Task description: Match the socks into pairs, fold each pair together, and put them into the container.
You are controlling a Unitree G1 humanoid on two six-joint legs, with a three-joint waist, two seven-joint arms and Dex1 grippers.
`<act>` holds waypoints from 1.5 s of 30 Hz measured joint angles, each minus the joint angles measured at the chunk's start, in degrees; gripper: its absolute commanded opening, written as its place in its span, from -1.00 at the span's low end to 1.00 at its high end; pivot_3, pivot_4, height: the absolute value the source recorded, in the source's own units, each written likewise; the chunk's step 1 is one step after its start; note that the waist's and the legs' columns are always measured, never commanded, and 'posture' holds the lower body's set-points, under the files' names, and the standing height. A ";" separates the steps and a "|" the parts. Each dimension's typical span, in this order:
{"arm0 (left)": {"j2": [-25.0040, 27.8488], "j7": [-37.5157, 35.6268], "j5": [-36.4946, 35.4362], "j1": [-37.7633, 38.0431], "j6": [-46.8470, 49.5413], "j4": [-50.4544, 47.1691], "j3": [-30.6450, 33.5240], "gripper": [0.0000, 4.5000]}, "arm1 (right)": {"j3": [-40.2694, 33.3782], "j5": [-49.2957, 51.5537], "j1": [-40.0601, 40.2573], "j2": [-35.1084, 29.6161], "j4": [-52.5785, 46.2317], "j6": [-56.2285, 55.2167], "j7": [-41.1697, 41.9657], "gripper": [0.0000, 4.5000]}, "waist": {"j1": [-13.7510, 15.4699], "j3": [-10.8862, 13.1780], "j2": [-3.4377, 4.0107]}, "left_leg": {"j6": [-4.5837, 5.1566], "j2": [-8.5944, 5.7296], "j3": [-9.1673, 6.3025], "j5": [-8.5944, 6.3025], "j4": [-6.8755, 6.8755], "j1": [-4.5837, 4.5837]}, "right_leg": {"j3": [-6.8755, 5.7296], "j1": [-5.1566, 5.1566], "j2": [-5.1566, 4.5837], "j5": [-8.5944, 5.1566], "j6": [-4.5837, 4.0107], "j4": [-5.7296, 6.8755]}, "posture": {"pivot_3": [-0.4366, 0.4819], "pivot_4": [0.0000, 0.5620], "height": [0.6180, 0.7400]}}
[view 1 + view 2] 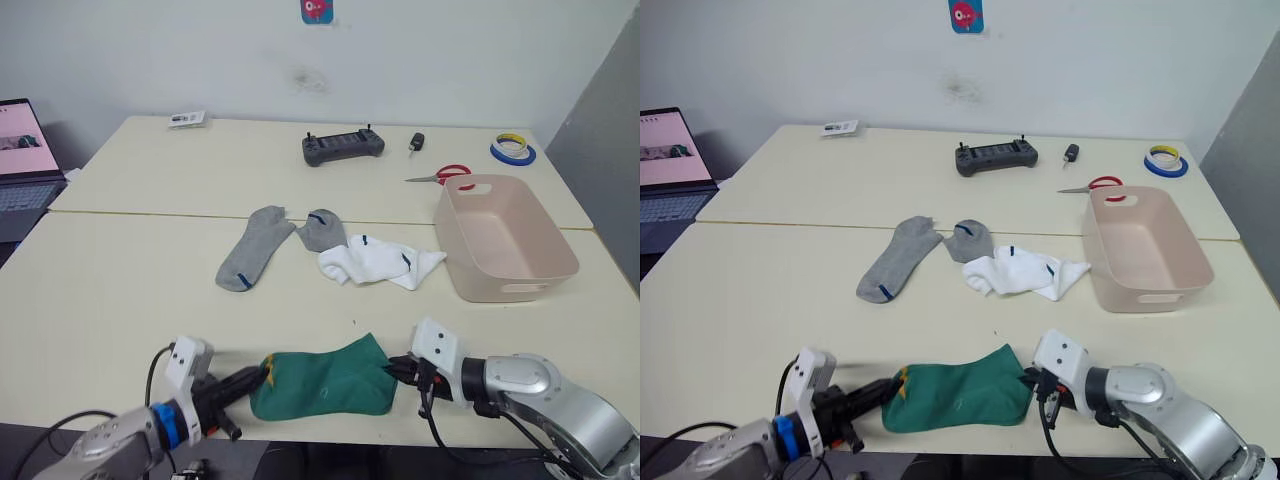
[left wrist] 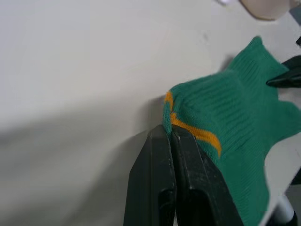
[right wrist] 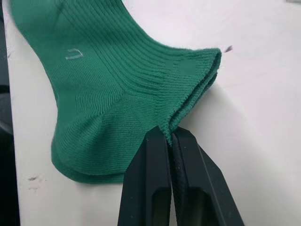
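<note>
The green socks (image 1: 325,382) lie stacked near the table's front edge, a yellow mark at their left end. My left gripper (image 1: 258,376) is shut on that left end (image 2: 171,123). My right gripper (image 1: 395,366) is shut on the right end, pinching the cuff edge (image 3: 170,129). Two grey socks (image 1: 255,247) with small blue marks lie at mid-table, one long and flat, one (image 1: 322,230) bunched. White socks (image 1: 380,263) lie crumpled to their right. The pale pink container (image 1: 503,240) stands empty at the right.
On the far table lie a black controller (image 1: 343,147), a small black key fob (image 1: 416,142), red-handled scissors (image 1: 446,176), tape rolls (image 1: 512,150) and a small card (image 1: 187,119). A laptop (image 1: 25,165) sits at far left.
</note>
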 measured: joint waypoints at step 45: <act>7.77 -10.50 13.62 -18.88 -6.60 5.39 -13.35 -1.00 | 7.92 -10.59 -11.66 11.91 10.89 -10.36 0.61 -0.81 | -0.17 0.08 -0.04 | -0.01 0.02 0.00 0.01 0.02 0.03 | 0.02 -0.11 0.08 0.01 -0.01 0.30 | -0.05 -0.47 0.94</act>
